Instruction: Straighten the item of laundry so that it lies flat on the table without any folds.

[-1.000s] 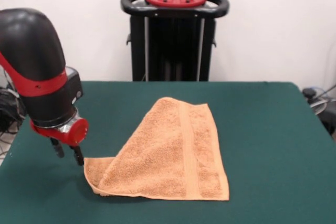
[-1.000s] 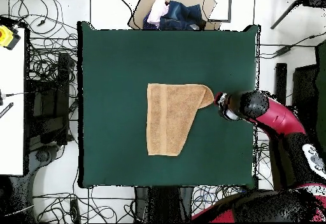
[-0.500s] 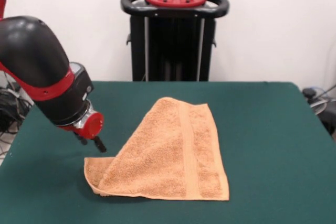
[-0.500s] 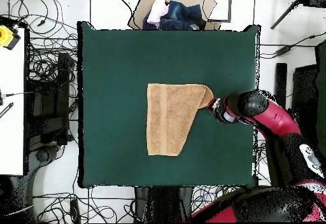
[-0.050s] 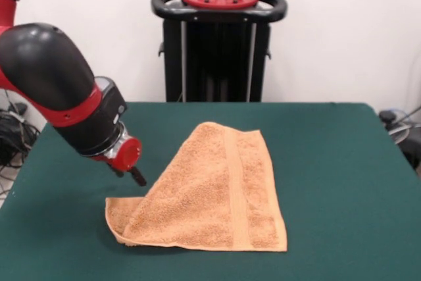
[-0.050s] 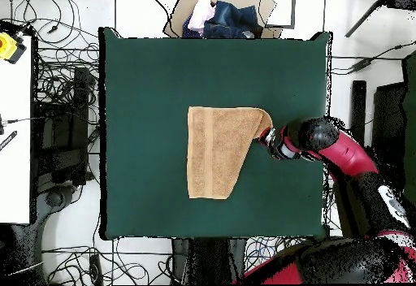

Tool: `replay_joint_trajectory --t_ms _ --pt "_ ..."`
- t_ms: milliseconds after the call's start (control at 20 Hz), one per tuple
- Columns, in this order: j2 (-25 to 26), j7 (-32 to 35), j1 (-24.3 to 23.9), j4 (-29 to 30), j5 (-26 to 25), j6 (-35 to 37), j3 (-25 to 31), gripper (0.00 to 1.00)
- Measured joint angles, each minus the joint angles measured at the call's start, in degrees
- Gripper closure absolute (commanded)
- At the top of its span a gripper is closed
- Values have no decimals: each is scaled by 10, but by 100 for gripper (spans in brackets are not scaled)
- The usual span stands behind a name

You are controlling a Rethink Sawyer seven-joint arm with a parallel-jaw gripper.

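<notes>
Green table bears 1 folded towel; its folded-over edge is met beside the gripper, which is open.

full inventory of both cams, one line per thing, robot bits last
towel: 1, orange-tan, middle of the table, one part folded over so it shows a slanted edge, not flat
table: 1, dark green top, fills a large part of both views
pile of cloth: 1, blue, white and pink, on a brown board past the table edge opposite the robot in the overhead view
cables: many, black, on the pale floor around the table
side surface: 1, white, beside the table, a yellow thing on it
pedestal: 1, black with a red top, behind the table
arm: 1, red and black, angled down toward the towel
pincer: 1, black, just above the towel's folded corner, holding nothing; open
</notes>
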Motion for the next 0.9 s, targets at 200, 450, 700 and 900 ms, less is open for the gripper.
replay_joint_trajectory --t_ms 200,450,700,900 --pt "0 0 0 11 3 0 0 0" --pt "0 0 -5 36 28 0 5 0" --pt "1 0 -18 68 78 1 17 0" --pt "0 0 -20 86 99 5 18 0"
